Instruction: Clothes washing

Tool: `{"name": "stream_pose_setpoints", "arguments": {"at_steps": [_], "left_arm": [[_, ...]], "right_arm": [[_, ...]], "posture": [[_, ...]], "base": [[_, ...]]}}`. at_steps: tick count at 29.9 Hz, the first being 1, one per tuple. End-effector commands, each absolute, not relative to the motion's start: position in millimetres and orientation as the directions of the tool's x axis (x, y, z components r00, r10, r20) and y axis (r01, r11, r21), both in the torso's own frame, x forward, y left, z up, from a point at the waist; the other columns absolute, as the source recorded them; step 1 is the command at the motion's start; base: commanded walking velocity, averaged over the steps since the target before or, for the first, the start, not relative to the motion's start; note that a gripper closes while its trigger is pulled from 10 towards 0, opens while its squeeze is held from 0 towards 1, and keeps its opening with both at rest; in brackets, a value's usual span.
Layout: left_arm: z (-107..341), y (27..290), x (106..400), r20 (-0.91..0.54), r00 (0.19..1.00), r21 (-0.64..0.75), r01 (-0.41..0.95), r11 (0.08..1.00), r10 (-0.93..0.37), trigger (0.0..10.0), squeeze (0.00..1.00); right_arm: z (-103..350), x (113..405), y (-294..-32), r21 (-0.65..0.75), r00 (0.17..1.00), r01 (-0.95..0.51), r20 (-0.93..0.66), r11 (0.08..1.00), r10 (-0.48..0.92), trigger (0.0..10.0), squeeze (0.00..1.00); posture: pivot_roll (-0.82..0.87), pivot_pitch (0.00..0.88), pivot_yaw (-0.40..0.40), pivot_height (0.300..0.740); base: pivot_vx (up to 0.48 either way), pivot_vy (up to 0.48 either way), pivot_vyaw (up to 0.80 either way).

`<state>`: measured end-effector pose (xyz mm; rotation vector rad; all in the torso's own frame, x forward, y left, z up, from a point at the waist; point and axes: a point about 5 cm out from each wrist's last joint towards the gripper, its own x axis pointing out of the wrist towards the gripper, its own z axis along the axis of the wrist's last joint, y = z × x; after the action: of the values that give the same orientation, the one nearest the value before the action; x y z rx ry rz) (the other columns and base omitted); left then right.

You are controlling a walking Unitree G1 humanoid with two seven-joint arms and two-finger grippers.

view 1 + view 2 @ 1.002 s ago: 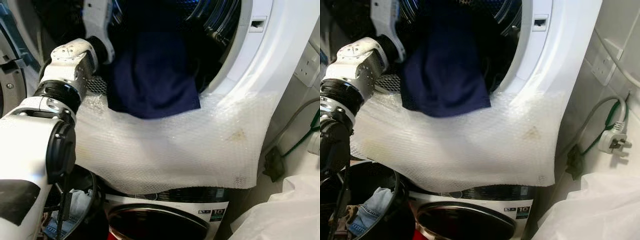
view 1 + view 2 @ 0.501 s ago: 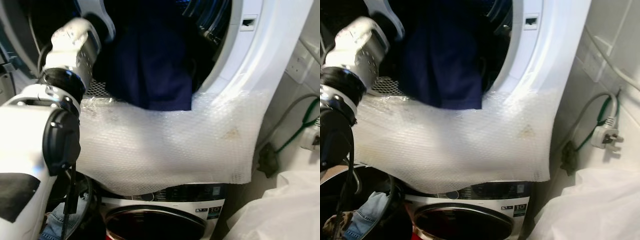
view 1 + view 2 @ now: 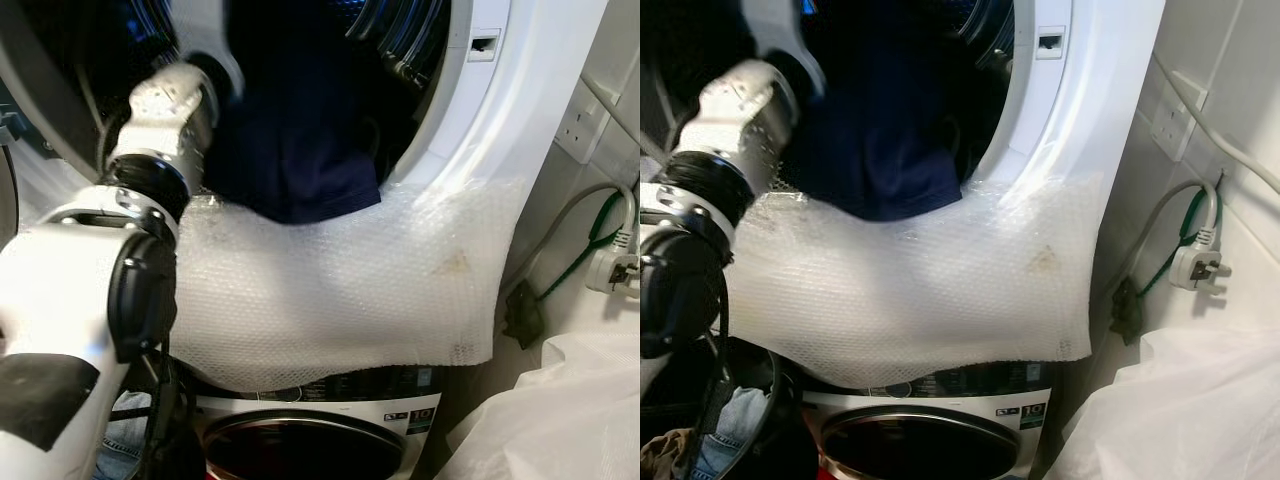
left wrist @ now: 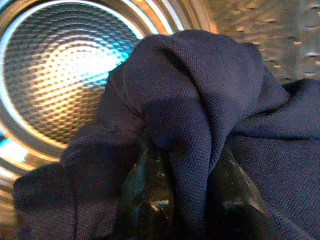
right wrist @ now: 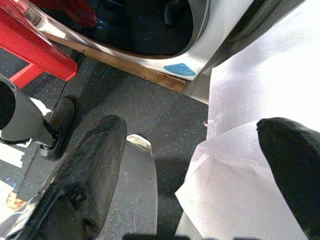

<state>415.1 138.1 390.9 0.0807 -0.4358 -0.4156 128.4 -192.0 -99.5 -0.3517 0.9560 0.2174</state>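
Hanging low: right gripper (image 5: 190,165), fingers spread wide over speckled floor (image 5: 165,110), grasping nothing, white sheet (image 5: 260,150) beside it.
Lower left: basket (image 3: 700,450) holding jeans (image 3: 725,440).
Bottom centre: lower machine door (image 3: 310,450).
Centre: bubble wrap (image 3: 340,290) draped over washer (image 3: 520,100) front.
Right edge: plug (image 3: 1195,265) and green cable on wall.
Upper left: left arm (image 3: 150,150) reaching into drum (image 4: 65,65).
Inside drum: left gripper (image 4: 192,200) clenched on navy garment (image 3: 300,140), whose hem hangs over the door rim onto the wrap.

Head eyes down at washer (image 3: 480,120), wrist views close
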Motion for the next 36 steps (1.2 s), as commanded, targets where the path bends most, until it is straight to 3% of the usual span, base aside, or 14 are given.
{"name": "stream_pose_setpoints", "arguments": {"at_steps": [1, 6, 8, 9, 25, 31, 36], "left_arm": [[369, 133, 419, 0.277, 0.829, 0.217, 0.439, 0.872, -0.486, 10.0, 0.00], [366, 135, 418, 0.263, 0.821, 0.206, 0.465, 0.861, -0.506, 10.0, 0.00], [366, 137, 418, 0.262, 0.819, 0.206, 0.470, 0.858, -0.511, 10.0, 0.87], [367, 138, 418, 0.260, 0.819, 0.205, 0.471, 0.858, -0.512, 10.0, 1.00], [385, 166, 413, 0.324, 0.828, 0.175, 0.422, 0.889, -0.457, 10.0, 1.00], [392, 172, 409, 0.334, 0.786, 0.163, 0.496, 0.853, -0.521, 10.0, 1.00], [389, 175, 403, 0.275, 0.721, 0.265, 0.578, 0.771, -0.635, 10.0, 1.00]], "right_arm": [[-107, 108, -192, -0.169, 0.492, -0.369, -0.870, 0.914, 0.037, 10.0, 0.00], [-106, 111, -191, -0.169, 0.493, -0.378, -0.869, 0.910, 0.044, 10.0, 0.00], [-106, 113, -190, -0.168, 0.494, -0.381, -0.868, 0.909, 0.047, 10.0, 0.00], [-106, 114, -190, -0.167, 0.495, -0.382, -0.867, 0.909, 0.048, 10.0, 0.00], [-106, 116, -180, -0.150, 0.491, -0.389, -0.869, 0.909, 0.067, 10.0, 0.00], [-106, 119, -178, -0.148, 0.492, -0.389, -0.868, 0.909, 0.070, 10.0, 0.00], [-106, 121, -176, -0.148, 0.497, -0.386, -0.865, 0.911, 0.070, 10.0, 0.00]], "posture": [[-0.22, 0.000, 0.070, 0.740], [-0.21, 0.000, 0.067, 0.740], [-0.21, 0.000, 0.068, 0.740], [-0.21, 0.000, 0.069, 0.740], [-0.18, 0.000, 0.077, 0.740], [-0.18, 0.000, 0.084, 0.740], [-0.17, 0.000, 0.087, 0.740]], "base": [[0.000, 0.000, 0.00], [0.000, 0.000, 0.00], [0.000, 0.000, 0.00], [0.000, 0.000, 0.00], [0.000, 0.000, 0.00], [0.000, 0.000, 0.00], [0.000, 0.000, 0.00]]}}
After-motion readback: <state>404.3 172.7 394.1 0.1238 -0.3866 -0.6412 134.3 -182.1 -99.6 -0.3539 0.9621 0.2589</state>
